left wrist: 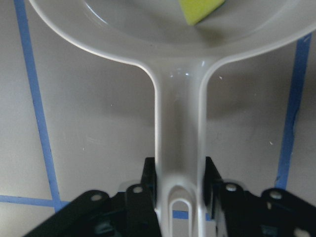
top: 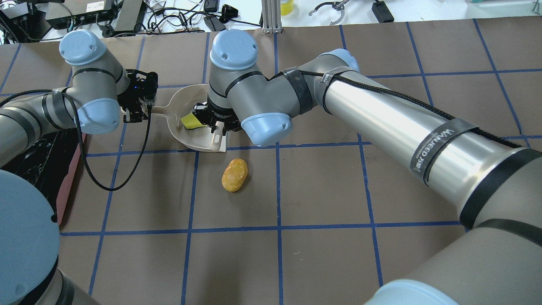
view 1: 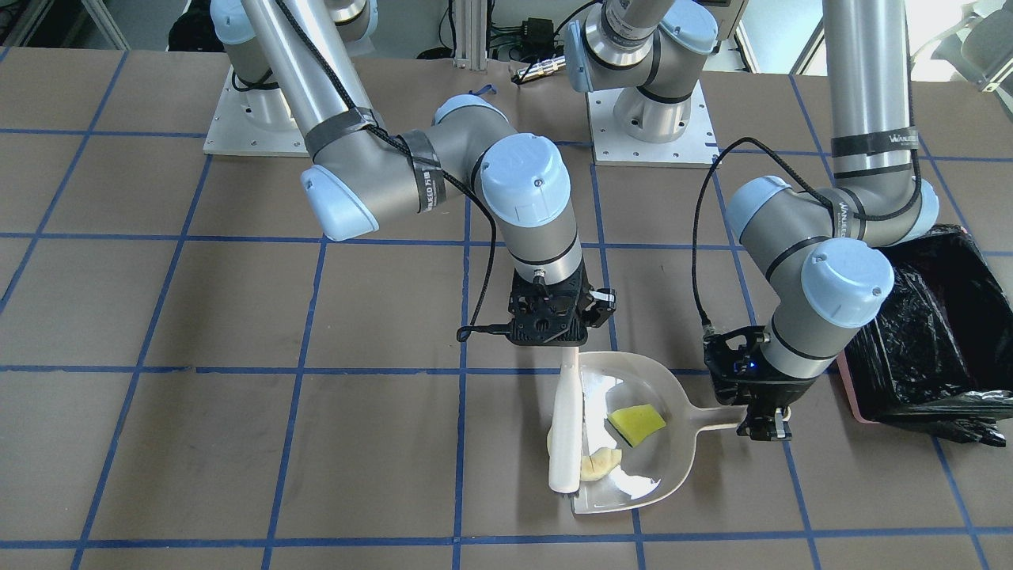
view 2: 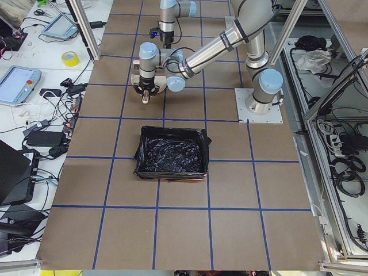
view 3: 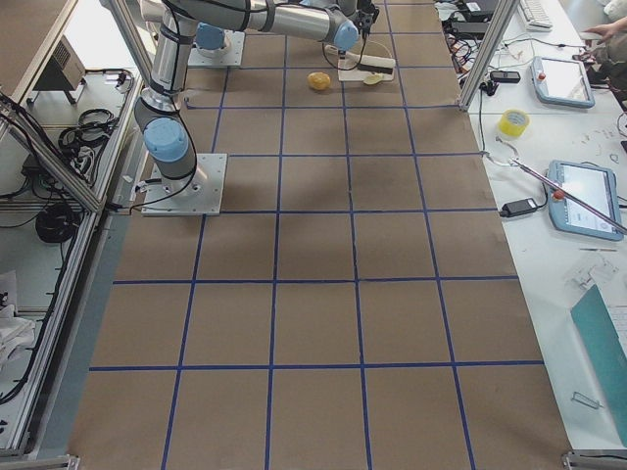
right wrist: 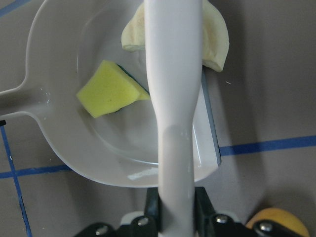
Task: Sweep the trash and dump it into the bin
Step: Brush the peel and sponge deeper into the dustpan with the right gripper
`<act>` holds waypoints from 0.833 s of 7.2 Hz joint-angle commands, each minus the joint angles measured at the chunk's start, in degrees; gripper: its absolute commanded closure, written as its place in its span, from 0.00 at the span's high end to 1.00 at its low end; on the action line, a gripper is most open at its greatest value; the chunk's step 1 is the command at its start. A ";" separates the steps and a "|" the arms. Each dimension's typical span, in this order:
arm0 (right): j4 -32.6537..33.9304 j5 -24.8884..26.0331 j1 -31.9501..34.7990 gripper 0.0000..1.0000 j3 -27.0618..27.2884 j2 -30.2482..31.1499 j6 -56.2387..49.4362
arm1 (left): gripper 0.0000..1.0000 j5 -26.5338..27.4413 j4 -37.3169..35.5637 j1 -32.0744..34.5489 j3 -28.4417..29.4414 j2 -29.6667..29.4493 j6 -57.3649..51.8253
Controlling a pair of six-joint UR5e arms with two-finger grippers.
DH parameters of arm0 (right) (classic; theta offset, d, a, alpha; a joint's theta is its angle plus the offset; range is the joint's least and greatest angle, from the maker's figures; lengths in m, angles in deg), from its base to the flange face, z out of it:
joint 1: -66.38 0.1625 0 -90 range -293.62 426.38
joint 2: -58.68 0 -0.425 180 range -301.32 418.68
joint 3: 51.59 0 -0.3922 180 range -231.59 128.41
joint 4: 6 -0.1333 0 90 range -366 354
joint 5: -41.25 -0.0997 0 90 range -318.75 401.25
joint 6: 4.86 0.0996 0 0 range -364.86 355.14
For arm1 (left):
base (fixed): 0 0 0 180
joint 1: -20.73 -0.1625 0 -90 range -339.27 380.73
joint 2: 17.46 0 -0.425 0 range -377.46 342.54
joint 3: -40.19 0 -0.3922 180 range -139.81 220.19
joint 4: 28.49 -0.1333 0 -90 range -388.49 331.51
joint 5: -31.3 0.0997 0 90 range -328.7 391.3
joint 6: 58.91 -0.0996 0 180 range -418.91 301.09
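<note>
Nearest, the right gripper (right wrist: 174, 201) clamps the brush (right wrist: 170, 98) handle; the left gripper (left wrist: 179, 183) clenches the dustpan (left wrist: 177, 113) handle. The sponge piece (right wrist: 111, 89) lies inside the dustpan, the crescent slice (right wrist: 216, 44) at its lip. Overhead, the potato lump (top: 234, 175) sits at the dustpan's five o'clock, the bin (top: 40, 156) at eight.

We see the dustpan (view 1: 673, 463) as glossy white plastic; the brush (view 1: 564, 431) is the same smooth, shiny white plastic; the sponge piece (view 1: 635, 422) looks matt and porous; the crescent slice (view 1: 600, 463) is dull cream; the potato-like lump (top: 234, 174) has a slight sheen; the bin (view 1: 848, 388) holds a crinkled glossy black plastic bag (view 1: 942, 340); the table (view 1: 237, 443) wears matt brown paper crossed with blue tape.
</note>
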 commanded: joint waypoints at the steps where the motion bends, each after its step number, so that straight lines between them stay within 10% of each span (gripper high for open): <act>1: -8.62 6.18 -2.37 0.00 -0.11 2.70 -8.60 | 0.00 -0.20 -0.16 0.01 -0.02 -0.05 0.08; 6: 5.68 3.39 -2.92 0.00 6.93 -0.01 -4.23 | 0.00 0.06 -0.16 0.01 -0.11 -0.32 0.08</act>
